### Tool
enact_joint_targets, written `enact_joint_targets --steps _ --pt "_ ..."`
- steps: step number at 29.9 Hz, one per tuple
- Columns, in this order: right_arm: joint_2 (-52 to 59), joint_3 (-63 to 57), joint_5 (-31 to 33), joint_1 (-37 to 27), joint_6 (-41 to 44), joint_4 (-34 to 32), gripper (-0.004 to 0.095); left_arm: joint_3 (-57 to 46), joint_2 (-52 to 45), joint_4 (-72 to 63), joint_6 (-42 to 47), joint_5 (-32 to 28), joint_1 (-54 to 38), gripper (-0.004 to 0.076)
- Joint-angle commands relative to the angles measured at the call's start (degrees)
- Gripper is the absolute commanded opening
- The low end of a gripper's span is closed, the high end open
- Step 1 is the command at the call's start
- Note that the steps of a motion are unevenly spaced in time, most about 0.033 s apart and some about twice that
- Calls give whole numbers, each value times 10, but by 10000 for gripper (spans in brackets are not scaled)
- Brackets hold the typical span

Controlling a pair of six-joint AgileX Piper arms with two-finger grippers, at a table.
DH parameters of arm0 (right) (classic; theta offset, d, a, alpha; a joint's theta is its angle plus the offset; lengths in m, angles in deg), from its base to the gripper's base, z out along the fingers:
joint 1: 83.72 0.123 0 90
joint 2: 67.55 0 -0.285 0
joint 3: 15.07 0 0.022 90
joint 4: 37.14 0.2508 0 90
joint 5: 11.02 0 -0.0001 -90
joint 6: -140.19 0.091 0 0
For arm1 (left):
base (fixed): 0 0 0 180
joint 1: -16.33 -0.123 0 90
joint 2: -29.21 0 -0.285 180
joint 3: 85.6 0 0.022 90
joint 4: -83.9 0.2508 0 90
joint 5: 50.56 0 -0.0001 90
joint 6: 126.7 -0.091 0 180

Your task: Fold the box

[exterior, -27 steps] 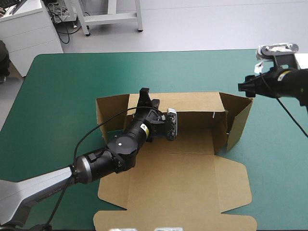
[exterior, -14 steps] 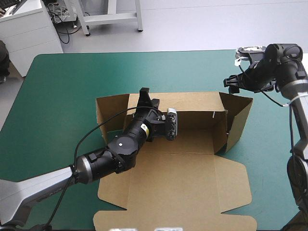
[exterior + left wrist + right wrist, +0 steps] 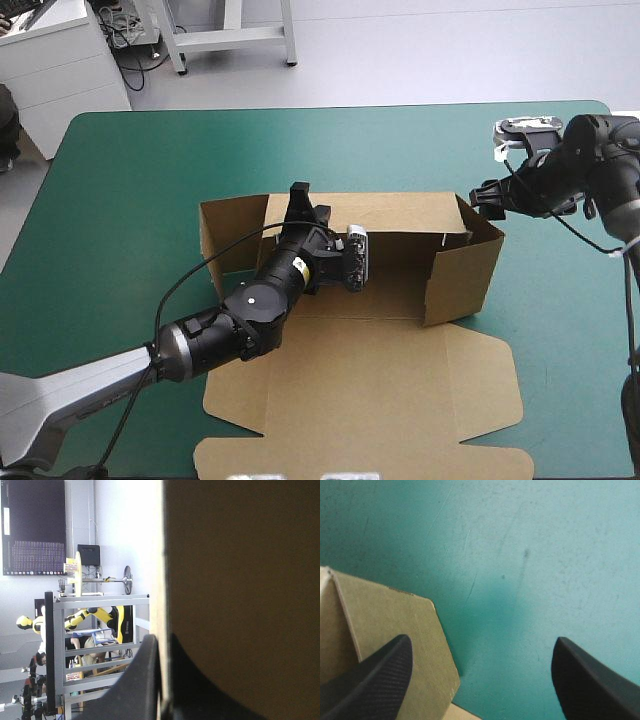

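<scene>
The brown box (image 3: 380, 380) lies mid-table with its back wall (image 3: 400, 212) raised and its lid panel flat toward the near edge. My left gripper (image 3: 298, 196) reaches over the base and is shut on the top edge of the back wall. In the left wrist view the board (image 3: 240, 580) stands between the fingers (image 3: 140, 680). The right side wall (image 3: 462, 272) stands upright, swung inward across the base. My right gripper (image 3: 484, 195) hovers open just outside the box's far right corner. In the right wrist view a brown flap (image 3: 385, 625) lies beside one finger (image 3: 375, 675).
The teal-green cover (image 3: 150, 200) stretches bare around the box on the far side and to the left. The box's left side flap (image 3: 225, 240) stands raised beside the left arm. The table's right edge runs close behind the right arm.
The right gripper came down beside the box's far right corner. The right side wall swung from splayed outward to upright and turned inward. The left arm stayed still.
</scene>
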Motion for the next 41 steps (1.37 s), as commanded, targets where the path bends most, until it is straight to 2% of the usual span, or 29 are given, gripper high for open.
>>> enact_joint_targets --steps 1,6,14,20,26,32,37,41 --pt "51 -16 -15 -6 -16 13 694 13 -17 10 11 9 3 -32" --pt "103 -88 -86 -6 -46 66 691 13 -17 10 16 9 3 -32" --pt "191 -222 -186 -6 -89 72 692 13 -17 12 22 9 3 -32" --pt "218 -304 -227 -6 -140 97 691 13 -17 14 22 9 3 -32" --pt "221 -335 -233 -6 -184 163 692 13 -17 15 22 8 3 -32" --pt "223 -354 -216 -6 -197 170 692 13 -17 16 22 8 3 -32" --pt "223 -362 -219 -5 -231 207 692 13 -17 18 22 5 3 -32" --pt "223 -362 -241 -5 -278 278 692 13 -17 18 22 4 3 -32"
